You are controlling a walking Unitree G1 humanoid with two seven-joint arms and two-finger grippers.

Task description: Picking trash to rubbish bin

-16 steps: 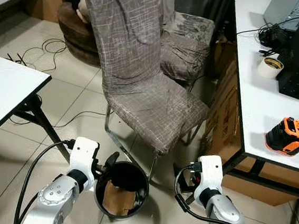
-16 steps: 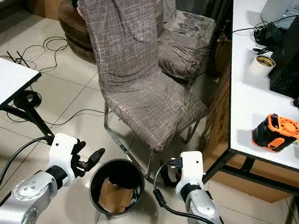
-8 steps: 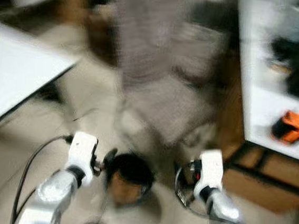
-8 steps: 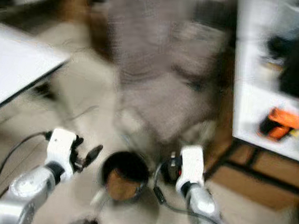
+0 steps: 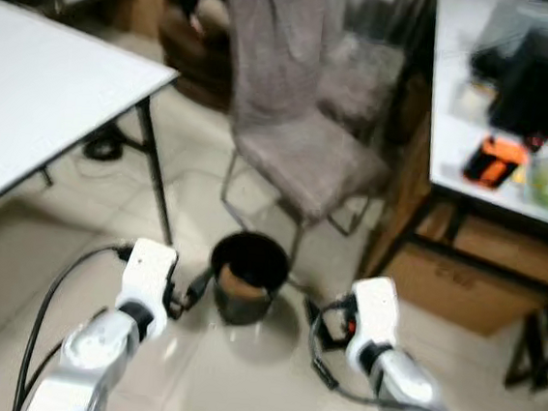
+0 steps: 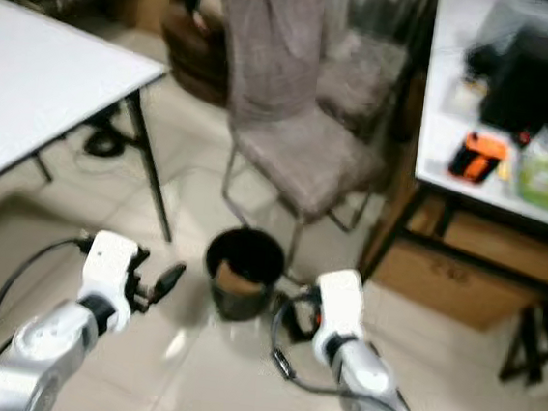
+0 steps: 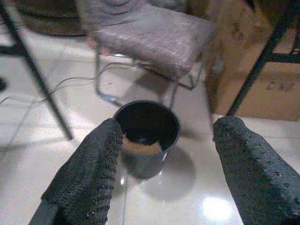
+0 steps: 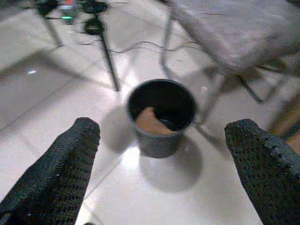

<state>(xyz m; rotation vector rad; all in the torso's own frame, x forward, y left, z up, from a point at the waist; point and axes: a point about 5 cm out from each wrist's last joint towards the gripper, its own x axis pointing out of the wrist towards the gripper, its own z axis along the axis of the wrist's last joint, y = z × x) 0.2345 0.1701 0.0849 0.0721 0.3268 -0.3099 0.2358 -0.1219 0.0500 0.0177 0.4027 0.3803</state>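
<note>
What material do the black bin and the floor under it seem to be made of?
The black bin: probably plastic, a thin smooth wall with dull sheen. The floor: glazed ceramic tile, as it seems, pale and glossy, with grout lines and bright light reflections.

Chair (image 5: 304, 150) right behind bin (image 5: 247, 279)

Glossy pale tiled floor (image 5: 44, 271); fabric-covered chair (image 5: 299, 150); white surface (image 5: 41, 105) at left; cardboard box (image 5: 461, 282) under right-hand white desk (image 5: 451, 135).
</note>
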